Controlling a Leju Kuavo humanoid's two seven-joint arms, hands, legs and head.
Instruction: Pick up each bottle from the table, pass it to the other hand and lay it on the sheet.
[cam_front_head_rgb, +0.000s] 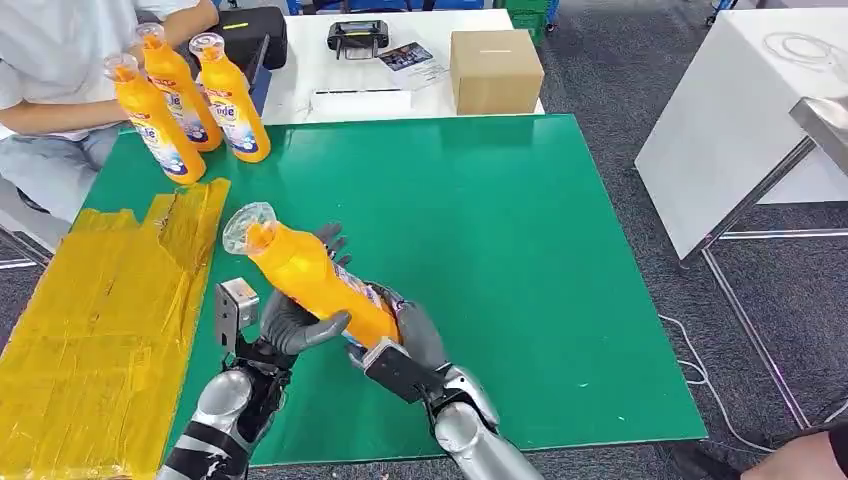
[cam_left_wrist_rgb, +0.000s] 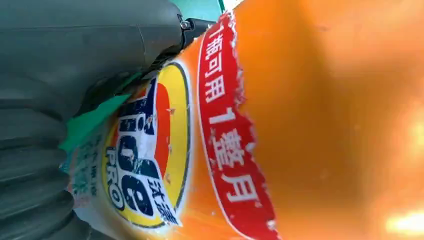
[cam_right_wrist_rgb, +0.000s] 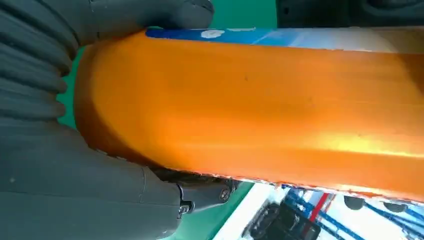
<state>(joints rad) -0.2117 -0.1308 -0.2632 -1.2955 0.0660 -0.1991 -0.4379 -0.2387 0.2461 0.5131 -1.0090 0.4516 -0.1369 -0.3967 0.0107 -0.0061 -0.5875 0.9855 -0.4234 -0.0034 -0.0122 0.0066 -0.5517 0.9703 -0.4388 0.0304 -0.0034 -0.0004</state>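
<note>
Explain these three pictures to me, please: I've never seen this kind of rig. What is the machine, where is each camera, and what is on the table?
This is a humanoid robot with two silver arms. The wide picture comes from its head, looking down; the two close-ups come from cameras at its wrists. The open left hand cradles and the right hand grips one orange bottle above the green table, apparently mid-handover. Three more bottles stand at the far left corner, beside a seated person. A yellow sheet lies on the left. A cardboard box sits on the white table beyond.
</note>
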